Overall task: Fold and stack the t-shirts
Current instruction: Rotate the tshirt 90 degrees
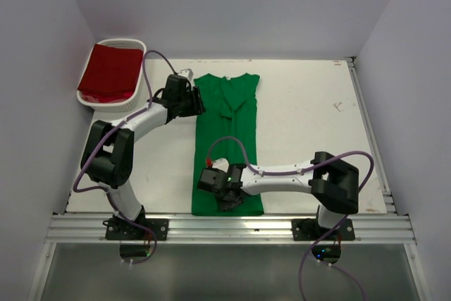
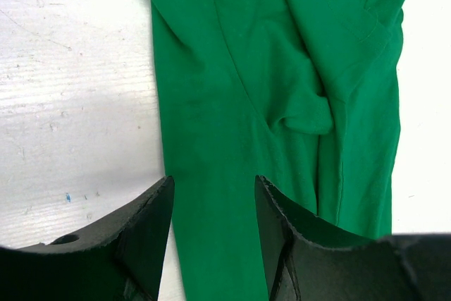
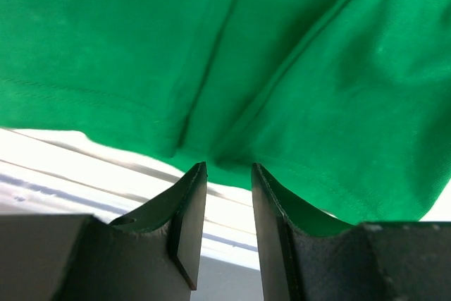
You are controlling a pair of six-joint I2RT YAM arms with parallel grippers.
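Overhead view of a white table. At far left, a dark red t-shirt is seen lying in a white basket, not yet stacked.

Just to its right, the left gripper is held over the far left edge of the green t-shirt. Its jaws are parted about halfway, with nothing held between them. In the middle of the table, the green t-shirt is laid out as a long narrow strip reaching the near edge.

At its near hem the right gripper is set low, jaws narrowly parted and tips at the hem. No cloth is pinched.

If only the top layer were caught there, the fold could be pulled open on lifting. With the far end unpinned, the strip could also be dragged toward the metal rail.

The cloth is bright green and soft. Its sides are folded inward and overlap, and a small pucker is seen near the far end.
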